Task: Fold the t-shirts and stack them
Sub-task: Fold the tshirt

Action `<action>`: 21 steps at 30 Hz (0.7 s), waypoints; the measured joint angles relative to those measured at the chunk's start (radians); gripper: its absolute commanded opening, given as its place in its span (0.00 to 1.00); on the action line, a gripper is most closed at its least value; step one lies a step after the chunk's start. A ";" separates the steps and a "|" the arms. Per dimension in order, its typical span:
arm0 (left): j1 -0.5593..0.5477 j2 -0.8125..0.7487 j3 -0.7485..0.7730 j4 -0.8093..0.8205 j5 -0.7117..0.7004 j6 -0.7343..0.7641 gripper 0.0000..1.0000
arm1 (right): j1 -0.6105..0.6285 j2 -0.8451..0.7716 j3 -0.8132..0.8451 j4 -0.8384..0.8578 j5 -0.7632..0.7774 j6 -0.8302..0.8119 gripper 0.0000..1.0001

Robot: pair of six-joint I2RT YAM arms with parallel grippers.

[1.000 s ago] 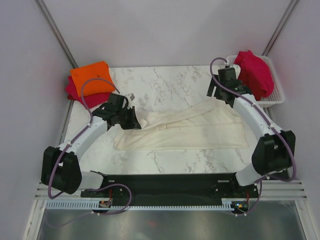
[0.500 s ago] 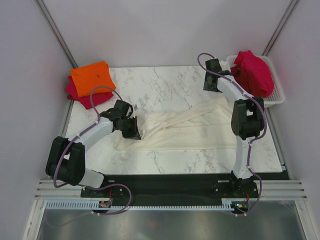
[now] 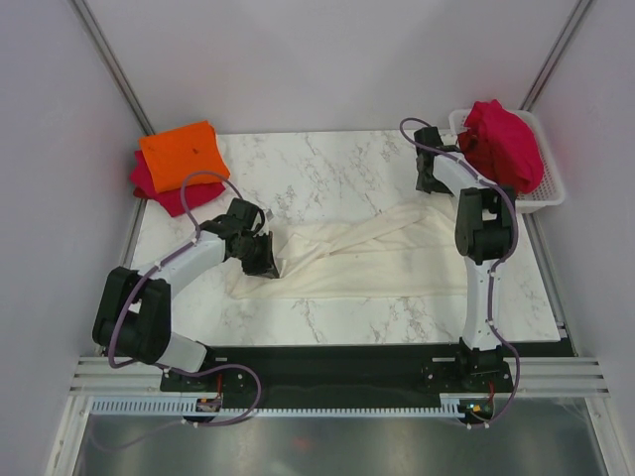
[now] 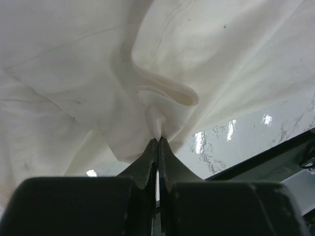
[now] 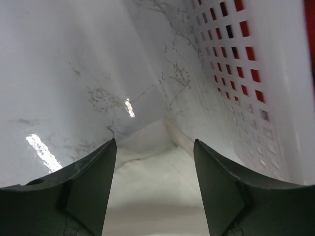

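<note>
Two claws attend one cream-white t-shirt (image 3: pixel 377 260) spread across the middle of the counter (image 3: pixel 327 169). Left claw (image 4: pixel 158 140): clenched on a fold at the shirt's left end. Right claw (image 5: pixel 155 142): released, jaws apart above the shirt's far right corner, beside the basket (image 3: pixel 549 193). Orange t-shirt (image 3: pixel 184 154) lies on a crimson t-shirt (image 3: pixel 149 183) at the far left corner. A crimson pile (image 3: pixel 506 144) fills the basket.

Cream t-shirt (image 3: pixel 377 260), grey-veined white table (image 3: pixel 317 164)
</note>
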 measured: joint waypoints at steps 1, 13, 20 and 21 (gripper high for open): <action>0.000 0.002 0.000 0.000 0.000 0.000 0.02 | -0.003 0.005 0.000 -0.001 0.000 0.001 0.69; 0.000 0.024 0.001 -0.001 -0.015 0.000 0.02 | -0.009 0.010 -0.037 0.047 0.000 0.028 0.00; 0.000 0.028 0.005 -0.005 -0.037 0.000 0.02 | -0.012 -0.014 -0.045 0.036 -0.003 0.028 0.00; 0.000 0.028 0.006 -0.007 -0.042 0.000 0.02 | -0.012 -0.026 -0.047 0.030 -0.002 0.027 0.00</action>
